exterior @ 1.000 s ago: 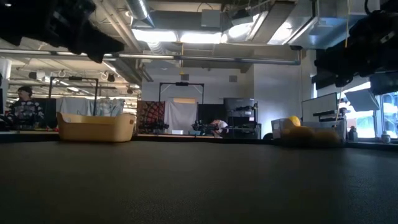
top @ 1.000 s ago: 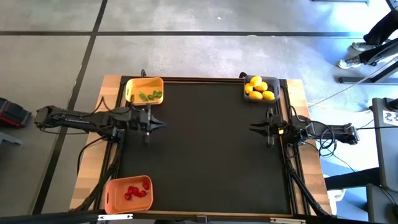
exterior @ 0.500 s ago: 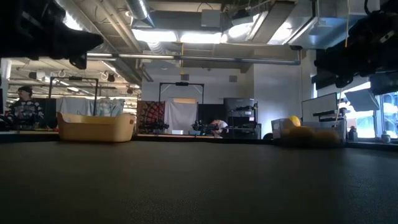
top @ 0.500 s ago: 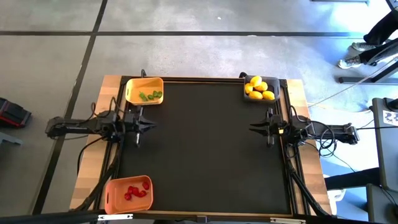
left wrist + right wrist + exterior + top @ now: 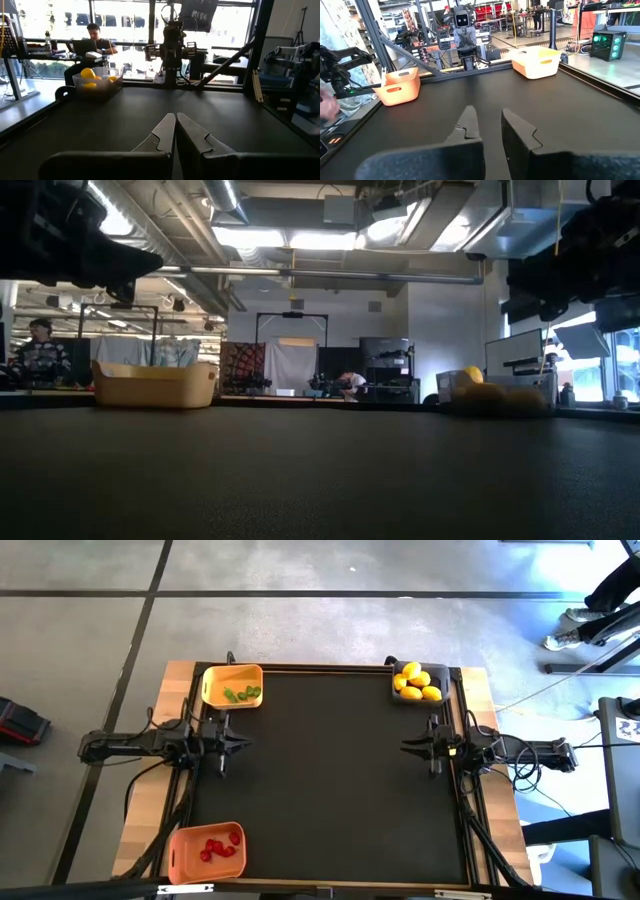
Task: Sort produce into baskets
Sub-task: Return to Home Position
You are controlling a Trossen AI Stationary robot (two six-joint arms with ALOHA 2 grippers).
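Observation:
Three baskets stand on the black mat. The yellow basket (image 5: 232, 685) at the far left holds small green pieces (image 5: 243, 694). The dark grey basket (image 5: 418, 681) at the far right holds yellow lemons (image 5: 414, 679). The orange basket (image 5: 205, 849) at the near left holds red pieces (image 5: 215, 849). My left gripper (image 5: 242, 741) hovers level at the mat's left edge, shut and holding nothing (image 5: 175, 117). My right gripper (image 5: 405, 747) hovers level at the right edge; a narrow gap shows between its fingers (image 5: 489, 112), with nothing in it.
The wide middle of the black mat (image 5: 330, 780) lies between the two grippers. Each arm's base and cables sit on the wooden table edges (image 5: 145, 790). People show in the room beyond, one seated behind the lemons (image 5: 95, 37).
My left gripper has drawn back toward the table's left edge and sunk a little, staying shut. Most of that move came in the first half second.

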